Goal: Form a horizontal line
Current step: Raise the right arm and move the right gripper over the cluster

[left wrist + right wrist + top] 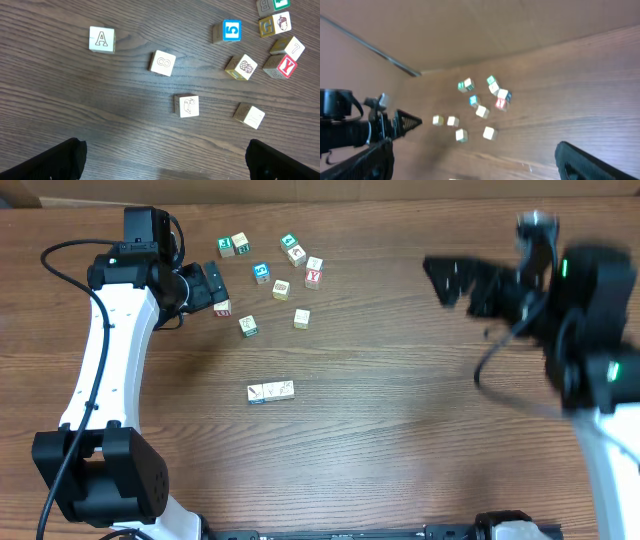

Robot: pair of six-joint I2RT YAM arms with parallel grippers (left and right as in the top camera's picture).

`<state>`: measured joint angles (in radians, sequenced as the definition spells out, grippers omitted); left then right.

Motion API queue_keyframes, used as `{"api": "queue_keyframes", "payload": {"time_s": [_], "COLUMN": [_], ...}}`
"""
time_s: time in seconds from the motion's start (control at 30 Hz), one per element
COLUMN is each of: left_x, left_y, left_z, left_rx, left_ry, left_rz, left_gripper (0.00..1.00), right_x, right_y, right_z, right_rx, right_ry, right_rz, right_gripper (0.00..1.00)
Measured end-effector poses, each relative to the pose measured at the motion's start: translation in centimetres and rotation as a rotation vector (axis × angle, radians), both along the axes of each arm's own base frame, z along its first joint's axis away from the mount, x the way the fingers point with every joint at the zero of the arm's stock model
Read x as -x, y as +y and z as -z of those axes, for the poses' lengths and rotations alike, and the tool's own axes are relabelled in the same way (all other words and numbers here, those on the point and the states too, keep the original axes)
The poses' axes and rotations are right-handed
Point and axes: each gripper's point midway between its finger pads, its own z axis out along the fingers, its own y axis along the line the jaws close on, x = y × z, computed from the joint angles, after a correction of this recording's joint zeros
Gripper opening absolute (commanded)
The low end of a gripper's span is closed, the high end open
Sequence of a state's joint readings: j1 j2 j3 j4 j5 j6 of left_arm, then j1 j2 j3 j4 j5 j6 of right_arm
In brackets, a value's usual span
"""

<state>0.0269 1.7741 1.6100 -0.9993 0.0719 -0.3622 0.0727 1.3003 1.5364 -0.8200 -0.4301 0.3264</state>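
- Three pale cubes, as far as can be counted, touching side by side in one short straight row (270, 391), running level across the overhead view.
- Dark line drawings on the top faces, and a blue edge at the end nearer the left arm.
- Set on the brown wooden bench (400, 440), toward the near middle, well apart from the loose cubes (281, 288) scattered farther back.
- Among the scatter: a blue cube (231, 31) marked 5, a red cube (283, 66) marked Y, and a white cube (102, 39) marked A.
- Left pincer (216, 288) spread wide with nothing between its fingers, just beside a loose cube at the scatter's edge.
- Right pincer (475, 157) blurred, fingers wide apart and empty, over the bench's right side and far from the row.
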Motion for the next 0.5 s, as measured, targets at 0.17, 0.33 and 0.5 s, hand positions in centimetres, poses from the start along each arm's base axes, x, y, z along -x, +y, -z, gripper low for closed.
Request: {"api": "queue_keyframes", "payload": {"time_s": [0.17, 0.33, 0.5], "left_x": [0.0, 0.0, 0.0], "left_y": [0.0, 0.0, 0.0], "left_z": [0.0, 0.0, 0.0], "left_rx": [0.000, 0.000, 0.000], "left_ry": [0.000, 0.000, 0.000], "left_rz": [0.000, 0.000, 0.000], "left_gripper": [1.00, 1.00, 1.00], "right_x": [-4.0, -7.6, -10.1], "right_y": [0.1, 0.5, 2.2], "right_z": [-2.5, -4.0, -2.9], "right_rx": [0.073, 0.111, 0.171], "right_ry": [0.059, 0.003, -0.034], "right_rz": [-0.032, -0.045, -0.056], "right_gripper": [1.00, 1.00, 1.00]}}
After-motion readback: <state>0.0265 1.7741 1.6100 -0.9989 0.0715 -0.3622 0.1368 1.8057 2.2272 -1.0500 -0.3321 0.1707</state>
